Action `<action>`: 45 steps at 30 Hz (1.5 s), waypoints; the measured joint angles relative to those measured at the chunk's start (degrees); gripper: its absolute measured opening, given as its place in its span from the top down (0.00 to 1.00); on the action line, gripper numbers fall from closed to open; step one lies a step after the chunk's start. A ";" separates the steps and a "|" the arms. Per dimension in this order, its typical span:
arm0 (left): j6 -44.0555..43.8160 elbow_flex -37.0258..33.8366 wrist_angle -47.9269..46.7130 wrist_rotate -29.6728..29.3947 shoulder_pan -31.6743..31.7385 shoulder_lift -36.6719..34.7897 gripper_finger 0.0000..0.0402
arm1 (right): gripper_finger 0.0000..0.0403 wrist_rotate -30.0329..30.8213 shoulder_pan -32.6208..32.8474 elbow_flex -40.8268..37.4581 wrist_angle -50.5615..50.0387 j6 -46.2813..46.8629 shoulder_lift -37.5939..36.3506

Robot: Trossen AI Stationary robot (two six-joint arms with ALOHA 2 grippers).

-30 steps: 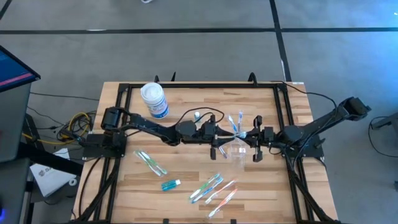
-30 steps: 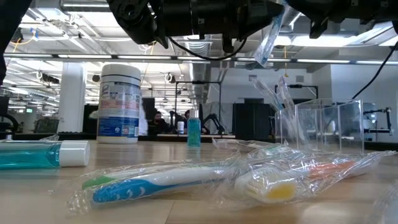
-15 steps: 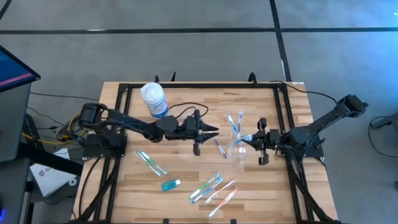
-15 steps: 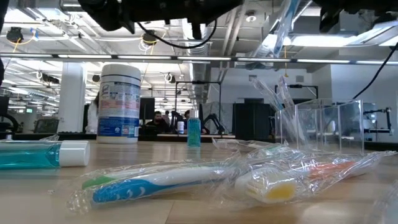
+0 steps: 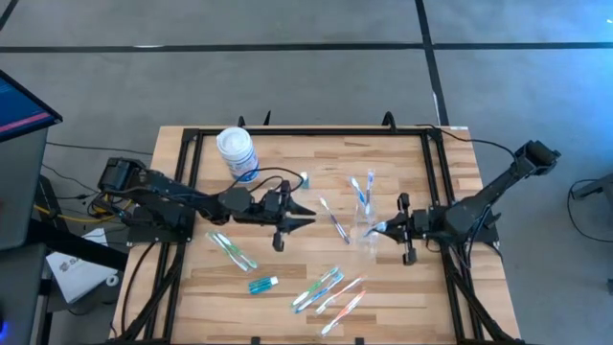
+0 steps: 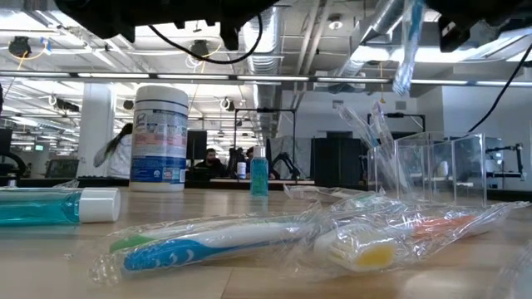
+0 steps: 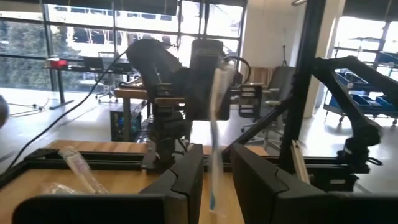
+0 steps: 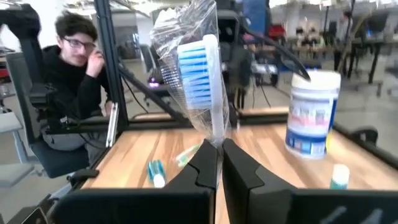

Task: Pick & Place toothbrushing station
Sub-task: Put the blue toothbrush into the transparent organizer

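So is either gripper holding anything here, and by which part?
The right gripper pinches a wrapped blue toothbrush just below its bristle head. The left gripper has nothing between its fingers.

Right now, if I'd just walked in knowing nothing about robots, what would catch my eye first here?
Probably the right gripper, shut on a wrapped blue toothbrush and holding it upright beside the clear cup in the table's right half. Next, the scatter of wrapped toothbrushes near the front edge, and the white canister standing at the back left.
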 joint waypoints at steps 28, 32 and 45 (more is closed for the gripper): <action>0.37 -0.22 -1.25 -0.20 -0.78 0.02 0.81 | 1.00 17.33 10.44 0.00 -12.53 14.49 5.11; 0.37 -0.22 -1.35 -0.18 -0.76 0.02 0.81 | 1.00 17.85 10.41 0.00 -12.95 16.05 6.98; 0.37 -0.22 -1.84 -0.17 -0.76 0.04 0.81 | 1.00 18.03 9.70 0.00 -12.71 17.99 11.75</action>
